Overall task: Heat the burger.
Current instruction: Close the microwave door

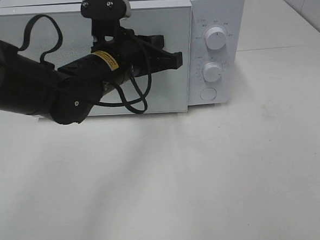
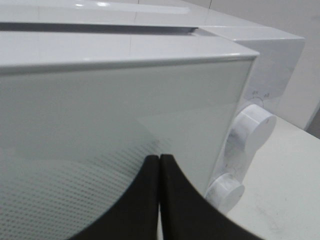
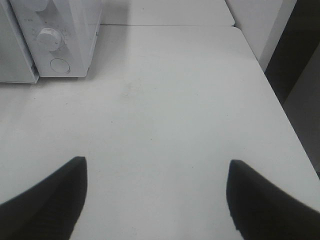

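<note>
Though searched for in every view, found no burger anywhere; could not tell its place. Noted a white microwave [image 1: 227,18] at the back of the white tabletop [image 1: 207,177], glass door [image 1: 169,92] slightly ajar. Could not see through the frosted, dot-printed pane, so could not tell the contents. Counted two round dials on the panel right of the door, upper knob [image 1: 216,38] over lower knob [image 1: 212,71], with a round button [image 1: 208,94] beneath both.

Saw the left arm [image 1: 27,87] reaching from the left of the high view, roughly level, raised off the tabletop and lying across the face of the door. Found the left tool [image 1: 177,58] closed, jaws pressed tight together with nothing between, tip close before the glass near the door's right edge and just short of the dial panel. Could not tell whether touching the pane or just clear of it. Found the right tool [image 3: 156,162] spread wide and gripping nothing, hanging over bare tabletop, well apart from the microwave's dial-side front corner and tilted down toward the surface.
</note>
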{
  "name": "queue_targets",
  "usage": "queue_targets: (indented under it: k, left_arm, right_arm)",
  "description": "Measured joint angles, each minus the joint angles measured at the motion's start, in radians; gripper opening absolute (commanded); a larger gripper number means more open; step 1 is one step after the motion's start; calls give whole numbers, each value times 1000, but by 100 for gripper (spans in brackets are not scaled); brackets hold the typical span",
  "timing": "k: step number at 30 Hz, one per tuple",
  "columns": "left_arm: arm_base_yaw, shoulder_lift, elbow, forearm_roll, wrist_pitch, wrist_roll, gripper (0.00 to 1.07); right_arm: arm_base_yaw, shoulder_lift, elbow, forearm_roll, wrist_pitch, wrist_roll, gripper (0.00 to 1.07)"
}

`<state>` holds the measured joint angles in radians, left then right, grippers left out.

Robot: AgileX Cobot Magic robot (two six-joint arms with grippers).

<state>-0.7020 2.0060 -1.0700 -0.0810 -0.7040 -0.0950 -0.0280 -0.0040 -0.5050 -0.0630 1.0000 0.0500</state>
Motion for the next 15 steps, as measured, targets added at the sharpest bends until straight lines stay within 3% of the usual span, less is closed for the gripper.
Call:
queue_targets:
  k: [15]
  left_arm:
    - [-6, 82, -180, 23, 86, 27, 0]
  right_arm:
    - [0, 0, 0, 1, 0, 0, 76]
